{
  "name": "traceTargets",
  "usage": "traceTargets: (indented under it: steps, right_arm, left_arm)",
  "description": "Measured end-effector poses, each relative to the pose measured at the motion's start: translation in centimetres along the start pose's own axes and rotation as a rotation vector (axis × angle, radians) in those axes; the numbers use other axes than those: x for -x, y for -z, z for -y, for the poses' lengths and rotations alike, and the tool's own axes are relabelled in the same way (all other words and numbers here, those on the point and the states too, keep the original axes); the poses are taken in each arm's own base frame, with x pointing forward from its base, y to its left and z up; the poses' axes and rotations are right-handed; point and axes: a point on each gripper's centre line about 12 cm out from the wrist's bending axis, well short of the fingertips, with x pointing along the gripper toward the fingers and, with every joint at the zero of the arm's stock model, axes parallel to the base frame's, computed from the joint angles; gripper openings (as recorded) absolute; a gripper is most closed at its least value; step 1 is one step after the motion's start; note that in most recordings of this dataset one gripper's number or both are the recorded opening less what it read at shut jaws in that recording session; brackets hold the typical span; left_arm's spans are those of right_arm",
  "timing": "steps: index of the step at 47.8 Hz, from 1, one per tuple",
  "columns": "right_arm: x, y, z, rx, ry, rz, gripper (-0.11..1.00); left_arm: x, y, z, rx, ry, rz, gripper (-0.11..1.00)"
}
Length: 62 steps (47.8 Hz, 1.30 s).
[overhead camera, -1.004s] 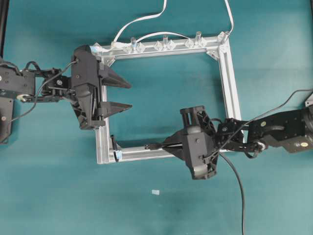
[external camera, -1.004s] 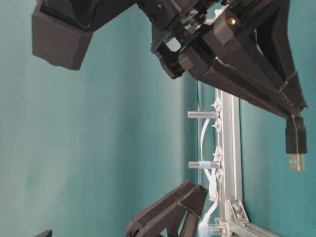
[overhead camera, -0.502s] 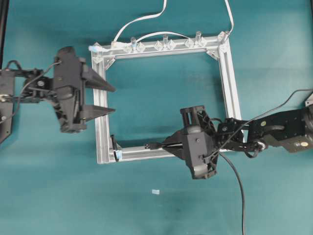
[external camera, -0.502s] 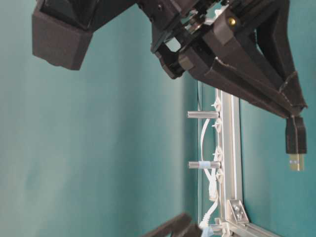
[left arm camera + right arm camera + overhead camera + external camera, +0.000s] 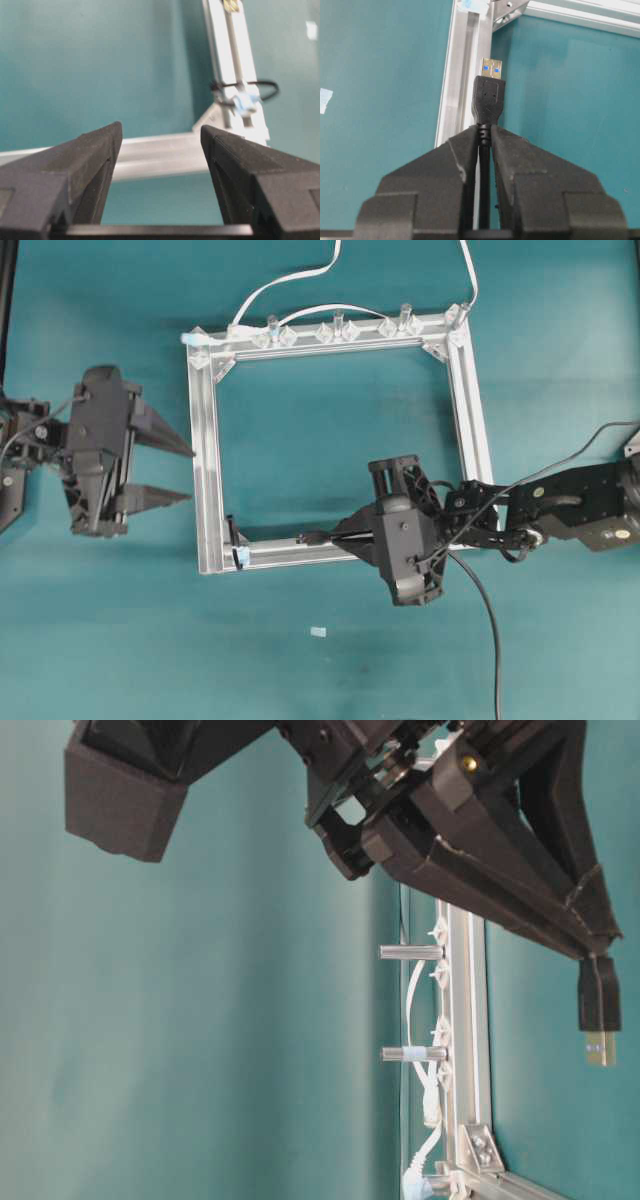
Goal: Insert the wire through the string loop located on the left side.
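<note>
**Right wrist view: plug pinched, pointing along the frame rail**

Right wrist view puts the right gripper (image 5: 485,145) nearest to you: its jaws are closing tight on the wire (image 5: 489,102) just behind the dark plug, whose silvery tip is sticking out ahead of the fingertips. Beyond the tip you are looking along a rail of the aluminium frame (image 5: 462,75) lying on the teal table (image 5: 380,60), with a small white scrap (image 5: 324,100) off to the left edge.

In the left wrist view, your left gripper (image 5: 160,150) is standing wide open with nothing between its fingers (image 5: 90,165). Past the gap, the frame corner is showing, and farther along the rail the string loop (image 5: 250,90) is standing up as a thin dark ring with a light-blue bit at its base.

From overhead, the left gripper (image 5: 170,475) is hovering outside the frame's left rail, apart from it. The right gripper (image 5: 335,537) is reaching over the bottom rail, holding the plug just above that rail and aiming it left toward the loop (image 5: 235,540) at the bottom-left corner; the plug is well short of the loop. At the far rail, white cables (image 5: 290,280) are running through clear clips (image 5: 335,332).
</note>
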Motion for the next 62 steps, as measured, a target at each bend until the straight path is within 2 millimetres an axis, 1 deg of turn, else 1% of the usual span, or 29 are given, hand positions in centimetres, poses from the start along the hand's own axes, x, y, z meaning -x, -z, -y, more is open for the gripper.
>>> traceTargets:
  steps: [11,22,41,51,62]
  right_arm:
    - [0.0,0.1,0.1,-0.002,0.002,-0.003,0.11]
    - [0.0,0.1,0.0,0.000,0.000,-0.002,0.11]
    - [0.0,0.1,0.0,-0.001,0.001,-0.003,0.11]
    - [-0.1,-0.2,0.0,-0.003,0.001,0.004,0.11]
    - [-1.3,-1.3,0.4,0.013,0.008,0.026,0.11]
  left_arm:
    - [0.1,0.9,2.0,-0.005,0.058,-0.070,0.66]
    - [0.0,1.4,2.9,0.071,0.080,-0.105,0.66]
    - [-0.2,1.5,3.0,0.097,0.082,-0.116,0.67]
    - [-0.2,1.6,3.0,0.097,0.081,-0.118,0.67]
    - [-0.1,1.5,3.1,0.098,0.082,-0.115,0.67]
